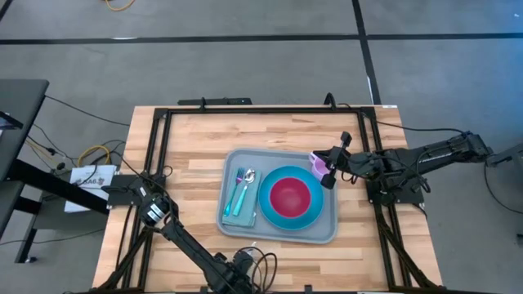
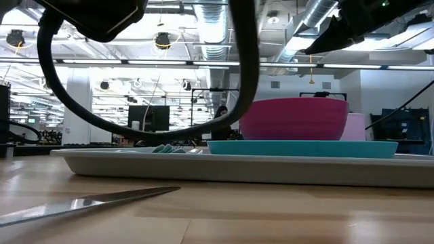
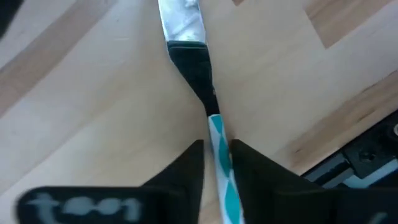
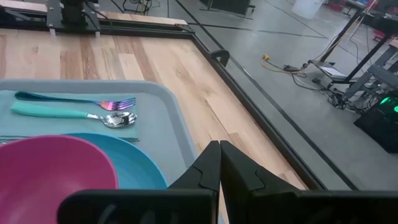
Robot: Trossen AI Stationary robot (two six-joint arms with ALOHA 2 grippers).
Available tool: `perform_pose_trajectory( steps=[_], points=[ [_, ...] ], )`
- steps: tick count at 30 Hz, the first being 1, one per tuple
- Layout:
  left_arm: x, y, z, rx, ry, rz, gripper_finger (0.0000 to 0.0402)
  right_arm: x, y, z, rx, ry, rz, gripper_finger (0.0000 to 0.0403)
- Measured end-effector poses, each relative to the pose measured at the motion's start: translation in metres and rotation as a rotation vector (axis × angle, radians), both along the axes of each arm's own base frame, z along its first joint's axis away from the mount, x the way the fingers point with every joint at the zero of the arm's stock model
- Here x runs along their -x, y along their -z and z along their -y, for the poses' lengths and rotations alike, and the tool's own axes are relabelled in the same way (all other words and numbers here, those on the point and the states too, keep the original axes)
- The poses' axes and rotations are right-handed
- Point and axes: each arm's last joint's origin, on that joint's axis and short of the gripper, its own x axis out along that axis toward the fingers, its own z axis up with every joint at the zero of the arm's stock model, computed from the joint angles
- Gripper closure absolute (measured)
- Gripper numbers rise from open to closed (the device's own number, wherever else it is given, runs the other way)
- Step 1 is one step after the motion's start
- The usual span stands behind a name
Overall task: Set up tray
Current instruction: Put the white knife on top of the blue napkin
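Note:
The grey-blue tray [image 1: 328, 230] lies mid-table. On it are a teal napkin [image 1: 239, 214] with a fork [image 4: 74, 99] and a spoon [image 4: 68, 114], and a blue plate [image 1: 320, 214] with a pink bowl [image 1: 289, 196]. A pale pink cup [image 1: 316, 162] stands in the tray's far right corner. My right gripper [image 4: 219, 149] is shut and hovers over the tray's right rim beside that cup. My left gripper [image 3: 217, 152] is at the table's near edge, closing on a knife [image 2: 95, 199]. My left gripper has the knife's teal-and-white striped handle [image 3: 216, 134] between its two fingers [image 3: 186, 168], not yet pinched. The fingers lie along the knife, with the dark neck and the blade [image 3: 182, 18] reaching out ahead of them. The blade [image 2: 41, 210] lies low over the wood; whether it touches, I cannot tell.
Black frame rails [image 1: 155, 155] run along the table's left, far and right sides. Bare wood [image 1: 188, 180] lies left of the tray and between the tray and the near edge. A thick cable loop [image 2: 135, 129] hangs close in the low view.

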Motion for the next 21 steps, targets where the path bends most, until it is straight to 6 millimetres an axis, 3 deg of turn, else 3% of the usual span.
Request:
perform_pose_trajectory(
  steps=[5, 13, 21],
  points=[
    [0.000, 0.001, -0.001, -0.014, -0.008, -0.006, 0.0389, 0.000, 0.000, 0.000, 0.000, 0.000, 0.000, 0.0403],
    [-0.002, -0.001, 0.000, 0.002, -0.056, -0.003, 0.0395, 0.000, 0.000, 0.000, 0.000, 0.000, 0.000, 0.0403],
    [-0.014, -0.026, 0.006, 0.075, -0.128, 0.054, 0.0396, 0.000, 0.000, 0.000, 0.000, 0.000, 0.000, 0.0403]
  ],
)
